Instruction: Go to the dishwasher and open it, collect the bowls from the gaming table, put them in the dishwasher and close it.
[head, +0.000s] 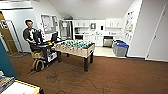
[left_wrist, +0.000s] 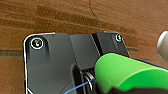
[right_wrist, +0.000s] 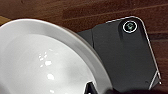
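The green bowl (left_wrist: 125, 72) is carried at the left gripper, a white bowl (right_wrist: 45, 62) at the right; whether the grips are closed cannot be told. Both should be kept level while the dishwasher (head: 108, 41) is approached.

One green bowl (left_wrist: 130, 72), one white bowl (right_wrist: 47, 62), one foosball table (head: 75, 47), one person (head: 31, 33)

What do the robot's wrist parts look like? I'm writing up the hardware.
Each wrist carries a wide dark grey plate with rounded corners and a pale edge, the left wrist plate and the right wrist plate. White-ringed round fittings sit at the corners. A thin blue cable runs beside the left plate.
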